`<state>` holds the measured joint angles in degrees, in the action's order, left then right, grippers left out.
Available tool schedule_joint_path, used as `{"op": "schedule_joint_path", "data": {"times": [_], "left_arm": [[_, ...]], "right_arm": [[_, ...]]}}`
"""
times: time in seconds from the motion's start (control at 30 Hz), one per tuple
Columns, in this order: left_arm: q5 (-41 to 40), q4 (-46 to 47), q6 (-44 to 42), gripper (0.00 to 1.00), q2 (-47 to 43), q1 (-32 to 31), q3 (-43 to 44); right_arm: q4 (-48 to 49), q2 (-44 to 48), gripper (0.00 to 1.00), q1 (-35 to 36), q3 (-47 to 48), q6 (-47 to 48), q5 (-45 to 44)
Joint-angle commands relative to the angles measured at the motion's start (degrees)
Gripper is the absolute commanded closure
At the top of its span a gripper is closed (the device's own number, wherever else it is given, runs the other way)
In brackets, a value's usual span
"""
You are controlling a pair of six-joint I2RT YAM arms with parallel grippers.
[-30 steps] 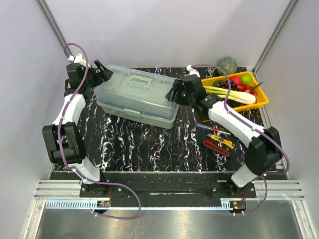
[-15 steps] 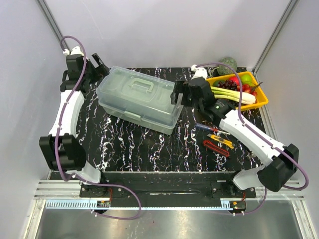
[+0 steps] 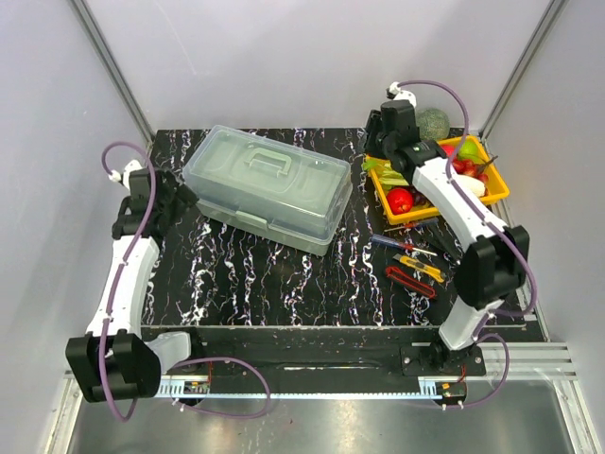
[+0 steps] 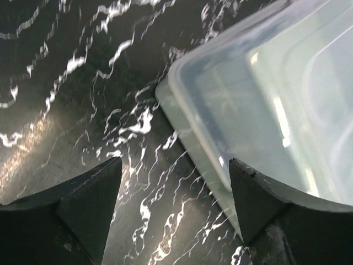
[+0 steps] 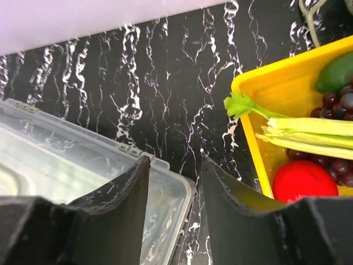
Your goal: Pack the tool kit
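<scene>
Left gripper (image 4: pixel 175 162) spread wide, holding nothing. Just ahead of its jaws, a corner of the large pale grey-green plastic toolbox with clear lid (image 3: pixel 267 187), shut. Right gripper (image 5: pixel 175 160) parted, empty, with the box's other end ahead-left of its jaws and the orange-yellow plastic tray (image 5: pixel 256 141) ahead-right. Well behind those jaws, red utility knife (image 3: pixel 409 282) and yellow utility knife (image 3: pixel 422 268), unpacked. Judged barely begun: lid to open, tools to load.

Fixed above and behind the arm bases, the overhead camera is looking steeply down across the whole black white-veined marble-pattern table (image 3: pixel 284 279). The left wrist camera is peering down past its own black fingers (image 4: pixel 83 212) at one corner of the pale grey-green plastic toolbox with clear lid (image 4: pixel 265 99), very close. The right wrist camera is facing the opposite end (image 5: pixel 83 165) and the yellow plastic tray (image 5: pixel 292 66) — all three views are sharing the toolbox.
</scene>
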<state>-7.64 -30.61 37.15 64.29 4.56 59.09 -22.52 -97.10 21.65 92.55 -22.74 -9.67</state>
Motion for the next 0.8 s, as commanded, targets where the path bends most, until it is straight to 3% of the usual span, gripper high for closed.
{"op": "schedule_joint_path", "data": {"times": [0.0, 0.17, 0.33, 0.57, 0.77], "left_arm": [[4.28, 1.95, 2.85, 0.21, 0.04, -0.07, -3.8], [11.49, 6.26, 0.74, 0.24, 3.29, -0.6, -4.25], [17.91, 11.0, -2.69, 0.25, 7.42, -1.13, -2.4], [32.84, 21.11, -4.27, 0.25, 13.22, -2.7, -1.35], [36.55, 26.73, -4.19, 0.24, 16.48, -6.84, -2.75]], "right_arm": [[-4.09, -5.81, 0.52, -0.2, 7.71, 0.42, 3.86], [-9.02, -11.97, 0.46, -0.73, 13.44, 3.22, 13.08], [-10.87, -12.24, 0.42, -0.82, 11.87, 5.86, 24.59], [-9.22, -4.7, 0.41, -0.73, -0.95, 4.73, 32.87], [-2.19, 5.5, 0.41, -0.38, -14.83, 0.78, 35.78]]}}
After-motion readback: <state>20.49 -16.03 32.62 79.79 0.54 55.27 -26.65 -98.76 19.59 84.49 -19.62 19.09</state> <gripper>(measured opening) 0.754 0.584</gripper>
